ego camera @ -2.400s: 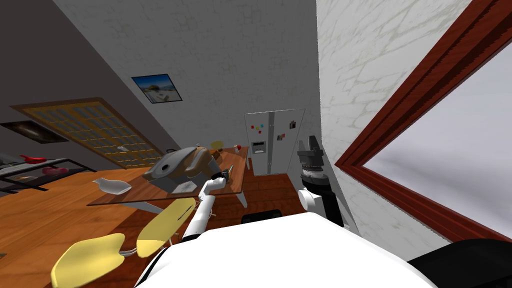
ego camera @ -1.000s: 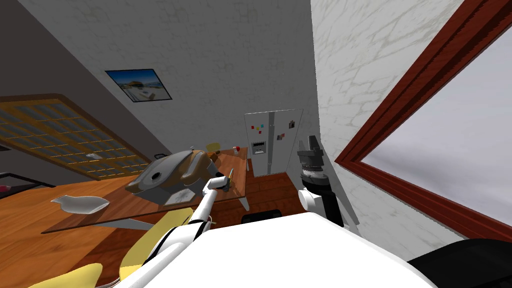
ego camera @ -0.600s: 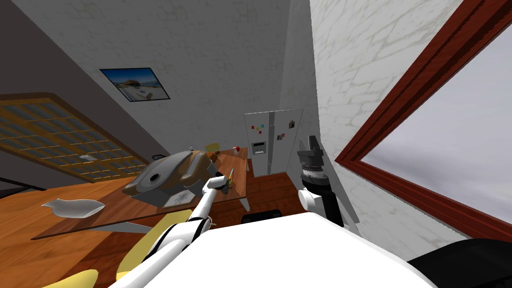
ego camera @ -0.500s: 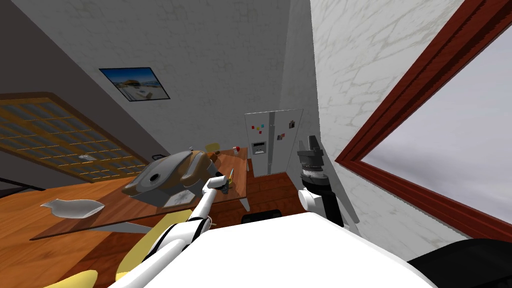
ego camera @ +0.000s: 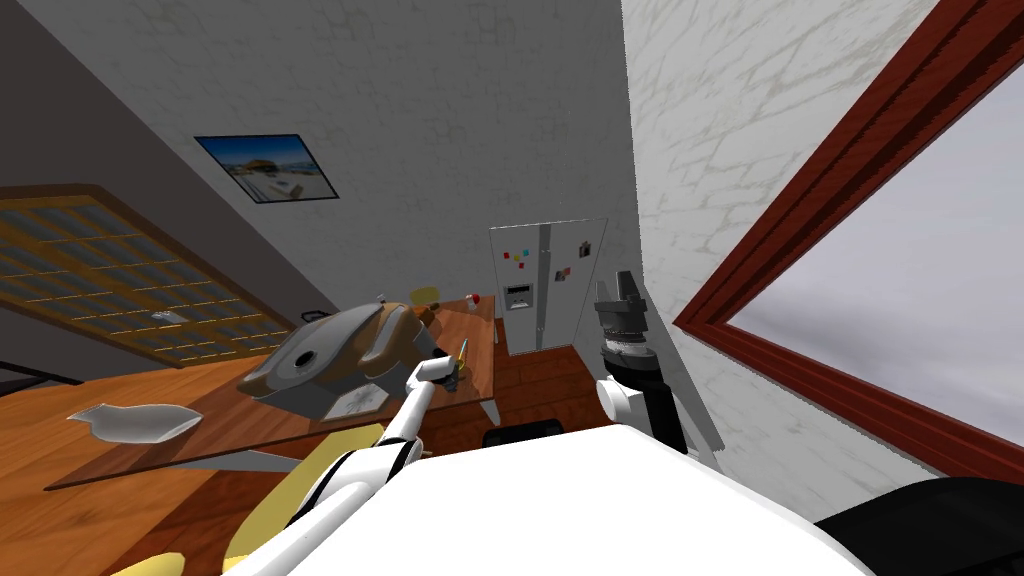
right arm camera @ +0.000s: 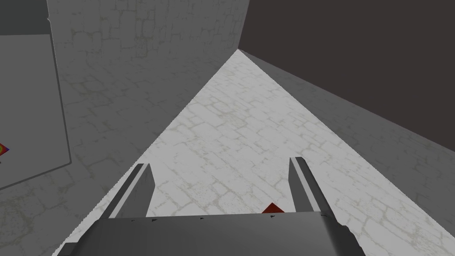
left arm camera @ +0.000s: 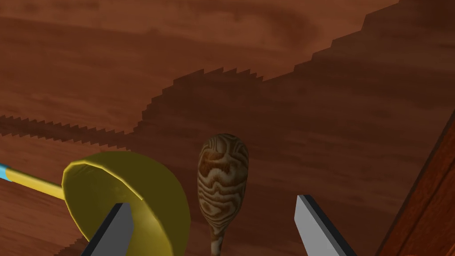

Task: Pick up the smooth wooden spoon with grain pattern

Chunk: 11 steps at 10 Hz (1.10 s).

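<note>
The spoon (left arm camera: 222, 178) lay on the worktop (left arm camera: 311, 111) near its edge, between the spread fingers of the left end effector (left arm camera: 211, 204). Its bowl pointed away and its handle ran back toward the end effector's body. A yellow scoop (left arm camera: 133, 186) sat just beside it. The right end effector (right arm camera: 219, 163), released, was well apart.

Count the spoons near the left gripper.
2: the wood-grain spoon lies inside the open left gripper, and a yellow spoon lies beside it. Others may be hidden.

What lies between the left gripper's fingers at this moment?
In the left wrist view, the grained wooden spoon lies between the open fingers, beside a yellow scoop.
</note>
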{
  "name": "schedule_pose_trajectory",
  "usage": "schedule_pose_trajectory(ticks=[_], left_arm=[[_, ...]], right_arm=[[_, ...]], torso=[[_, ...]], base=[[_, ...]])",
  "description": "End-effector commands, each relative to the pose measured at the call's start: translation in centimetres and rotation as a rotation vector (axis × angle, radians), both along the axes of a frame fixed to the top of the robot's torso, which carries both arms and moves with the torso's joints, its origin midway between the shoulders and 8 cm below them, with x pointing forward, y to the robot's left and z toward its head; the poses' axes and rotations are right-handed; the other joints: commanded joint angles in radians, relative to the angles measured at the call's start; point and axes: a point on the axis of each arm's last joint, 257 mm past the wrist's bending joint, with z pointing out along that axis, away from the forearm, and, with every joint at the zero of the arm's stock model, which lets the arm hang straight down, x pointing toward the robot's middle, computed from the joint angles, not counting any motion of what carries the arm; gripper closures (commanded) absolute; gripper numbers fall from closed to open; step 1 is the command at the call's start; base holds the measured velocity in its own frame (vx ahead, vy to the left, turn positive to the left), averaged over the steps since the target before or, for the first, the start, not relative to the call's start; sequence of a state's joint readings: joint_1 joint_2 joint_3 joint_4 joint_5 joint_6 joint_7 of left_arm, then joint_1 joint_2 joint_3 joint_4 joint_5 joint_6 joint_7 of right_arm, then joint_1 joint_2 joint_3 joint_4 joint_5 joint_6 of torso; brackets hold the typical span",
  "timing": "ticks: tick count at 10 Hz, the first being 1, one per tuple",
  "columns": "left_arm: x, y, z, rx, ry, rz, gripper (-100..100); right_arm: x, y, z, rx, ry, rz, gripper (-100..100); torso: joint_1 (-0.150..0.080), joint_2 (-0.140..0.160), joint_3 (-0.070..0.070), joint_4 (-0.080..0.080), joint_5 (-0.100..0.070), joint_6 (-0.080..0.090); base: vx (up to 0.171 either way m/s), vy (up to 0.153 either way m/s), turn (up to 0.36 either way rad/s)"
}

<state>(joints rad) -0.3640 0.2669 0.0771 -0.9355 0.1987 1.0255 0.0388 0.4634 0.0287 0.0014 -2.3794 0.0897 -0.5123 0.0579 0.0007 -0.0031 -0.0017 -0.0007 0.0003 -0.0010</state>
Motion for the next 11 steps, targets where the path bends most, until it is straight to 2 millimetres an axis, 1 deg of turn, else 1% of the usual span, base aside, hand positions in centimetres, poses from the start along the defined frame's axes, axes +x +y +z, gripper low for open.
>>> schedule_pose_trajectory(ticks=[1,2,6,7,8,10,11], left_arm=[[0.0,0.0,0.0,0.0,0.0,0.0,-100],[0.0,0.0,0.0,0.0,-0.002,0.0,100],[0.1,0.0,0.1,0.0,-0.004,0.0,100],[0.1,0.0,0.1,0.0,-0.003,0.0,0],[0.5,0.1,0.9,0.0,-0.001,-0.002,100],[1.0,0.2,1.8,0.0,0.0,-0.003,100],[0.9,0.2,1.6,0.0,-0.002,-0.002,100]], right_arm=[[0.0,0.0,0.0,0.0,0.0,0.0,0],[0.0,0.0,0.0,0.0,0.0,0.0,0],[0.0,0.0,0.0,0.0,0.0,0.0,0],[0.0,0.0,0.0,0.0,0.0,0.0,0],[0.0,0.0,0.0,0.0,0.0,0.0,0],[0.0,0.0,0.0,0.0,0.0,0.0,0],[0.0,0.0,0.0,0.0,0.0,0.0,0]], torso=[[0.0,0.0,0.0,0.0,0.0,0.0],[-0.001,0.001,0.001,0.0,0.0,0.0],[0.0,0.002,0.0,-0.001,0.001,0.0],[0.0,0.002,0.0,-0.001,0.001,0.0],[0.0,0.002,0.0,-0.001,0.001,0.0],[-0.002,0.005,0.003,0.001,0.0,0.0],[-0.002,0.006,0.003,0.001,0.0,0.0]], base=[[0.014,0.008,-0.001],[0.0,0.0,0.0],[0.001,0.001,0.0],[0.0,0.0,0.0],[-0.03,-0.012,0.013],[-0.051,-0.018,0.008],[-0.021,-0.007,0.005]])
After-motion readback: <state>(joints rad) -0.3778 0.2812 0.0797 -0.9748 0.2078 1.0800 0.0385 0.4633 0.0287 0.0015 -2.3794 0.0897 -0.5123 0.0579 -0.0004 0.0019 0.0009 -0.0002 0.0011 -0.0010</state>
